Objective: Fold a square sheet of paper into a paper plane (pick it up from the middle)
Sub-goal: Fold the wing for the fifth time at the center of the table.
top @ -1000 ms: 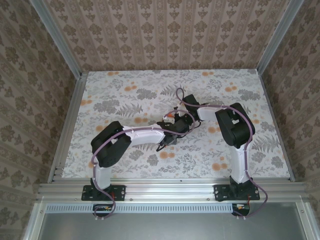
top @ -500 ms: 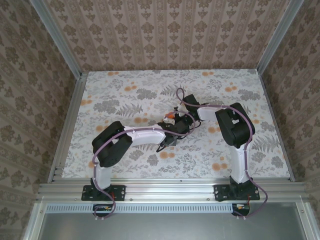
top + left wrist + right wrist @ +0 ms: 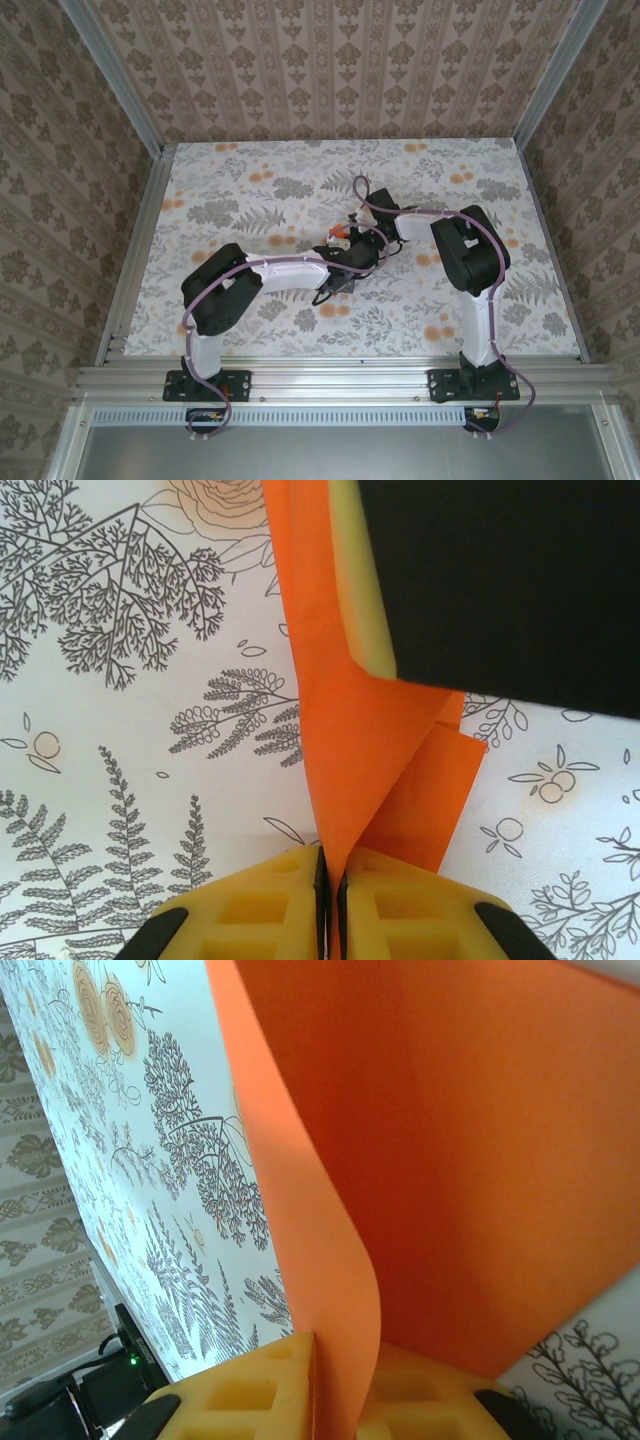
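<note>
- Square sheet of paper [image 3: 370, 760]: thin orange paper, matt and smooth, with sharp creases.
- Fingers [image 3: 250, 915] of the left gripper [image 3: 330, 878], and fingers [image 3: 250, 1395] of the right gripper [image 3: 338, 1365]: yellow moulded plastic, matt.
- Table [image 3: 230, 190]: smooth printed floral covering with a faint sheen.
- Frame rails [image 3: 330, 380]: bare ribbed metal, satin finish.
- Arm casings [image 3: 290, 268]: hard white and black plastic, slightly glossy.
- Walls [image 3: 330, 70]: patterned wallpaper, matt.

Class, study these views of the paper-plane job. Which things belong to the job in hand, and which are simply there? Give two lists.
Belongs to the job:
- orange sheet of paper, partly folded
- left claw, pinching the sheet
- right claw, pinching the sheet

Simply there:
- flower-printed table top
- patterned walls
- metal frame
</note>
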